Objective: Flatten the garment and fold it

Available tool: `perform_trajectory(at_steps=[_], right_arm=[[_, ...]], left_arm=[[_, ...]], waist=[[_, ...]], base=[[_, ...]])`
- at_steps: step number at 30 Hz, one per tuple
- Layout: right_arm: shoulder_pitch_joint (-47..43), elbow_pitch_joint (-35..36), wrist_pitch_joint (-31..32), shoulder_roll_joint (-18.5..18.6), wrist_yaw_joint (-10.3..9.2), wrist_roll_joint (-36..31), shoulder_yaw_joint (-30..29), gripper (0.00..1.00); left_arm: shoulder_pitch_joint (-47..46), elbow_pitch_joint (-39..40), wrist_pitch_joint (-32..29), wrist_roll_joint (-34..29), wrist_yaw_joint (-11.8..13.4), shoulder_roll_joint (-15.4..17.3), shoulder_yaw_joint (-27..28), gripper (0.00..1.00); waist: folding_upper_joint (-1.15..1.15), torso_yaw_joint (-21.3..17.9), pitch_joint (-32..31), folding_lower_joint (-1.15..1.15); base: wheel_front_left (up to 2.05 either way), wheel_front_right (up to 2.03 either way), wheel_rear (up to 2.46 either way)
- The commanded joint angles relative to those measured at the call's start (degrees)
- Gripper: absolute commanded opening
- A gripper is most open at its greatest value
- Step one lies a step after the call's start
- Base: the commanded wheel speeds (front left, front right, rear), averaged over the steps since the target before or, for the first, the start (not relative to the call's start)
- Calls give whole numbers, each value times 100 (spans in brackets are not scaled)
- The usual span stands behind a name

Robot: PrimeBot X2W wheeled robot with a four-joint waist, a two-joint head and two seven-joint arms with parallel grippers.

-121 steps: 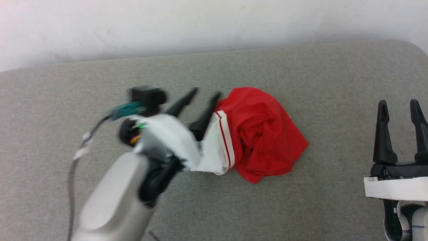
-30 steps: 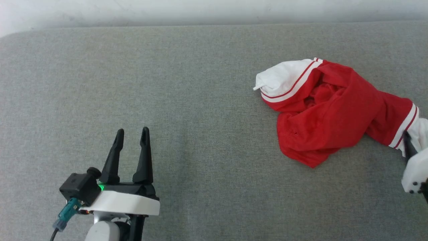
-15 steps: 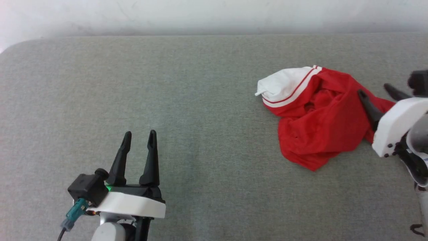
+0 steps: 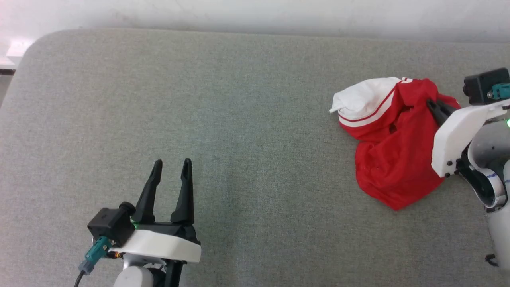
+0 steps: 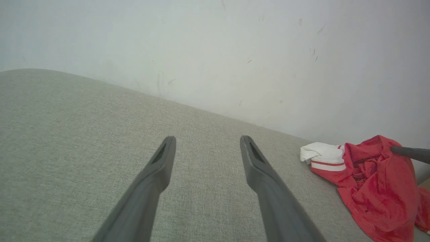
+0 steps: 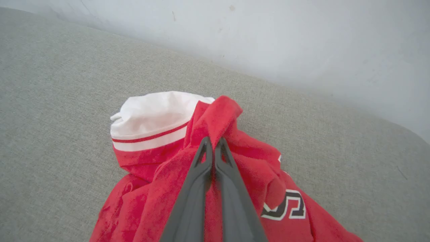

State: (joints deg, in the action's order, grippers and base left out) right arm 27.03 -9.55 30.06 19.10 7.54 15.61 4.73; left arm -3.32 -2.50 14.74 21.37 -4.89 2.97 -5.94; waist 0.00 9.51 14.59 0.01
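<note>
Your right end effector (image 6: 213, 141) pinches the crumpled red-and-white jersey T-shirt (image 6: 158, 174); its black lettering (image 6: 291, 195) is unreadable. Your left end effector (image 4: 172, 162) stands wide.

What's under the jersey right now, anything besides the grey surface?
The jersey lies bunched on the grey fabric surface. Nothing pokes out from underneath, but the heap covers that patch, so I cannot confirm. The right gripper, jaws shut, pinches a top fold.
</note>
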Motion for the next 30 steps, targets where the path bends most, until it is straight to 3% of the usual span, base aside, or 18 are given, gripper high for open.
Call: perform_trajectory(at_steps=[1,7,13,17,20,21,22,30], right_arm=[[92,89,-74,34,-5,2,44,0],[136,1043,-188,-100,-5,559,779,0],[-527,1769,334,-81,-5,1540,2386,0],[-1145,1841,1015,322,-5,2403,3659,0],[-1335,1709,1518,787,-5,2747,4065,0],[-1331,1692,1514,855,-5,2766,4060,37],[-1306,1673,1446,895,-5,2736,4013,100],[-813,1873,682,642,-5,2759,3280,100]], left_arm=[[63,-22,26,-37,54,-9,14,100],[144,-22,26,-66,57,-9,66,100],[150,-5,26,-69,44,-9,68,100],[165,-5,26,-52,38,-9,75,100],[138,-21,26,-22,31,-9,73,100],[131,-26,26,-14,29,-9,79,100],[126,-30,26,-5,28,-9,85,100],[132,-85,26,50,46,-9,80,100]], waist=[[0,-54,-129,-1],[0,-242,-383,-1],[0,-296,-396,-1],[0,-242,-299,-1],[0,-186,-222,-1],[0,-174,-205,-1],[0,-167,-191,-1],[0,-175,-227,-1]], base=[[0,0,0],[0,0,0],[0,0,0],[0,0,0],[0,0,0],[0,0,0],[0,0,0],[0,0,0]])
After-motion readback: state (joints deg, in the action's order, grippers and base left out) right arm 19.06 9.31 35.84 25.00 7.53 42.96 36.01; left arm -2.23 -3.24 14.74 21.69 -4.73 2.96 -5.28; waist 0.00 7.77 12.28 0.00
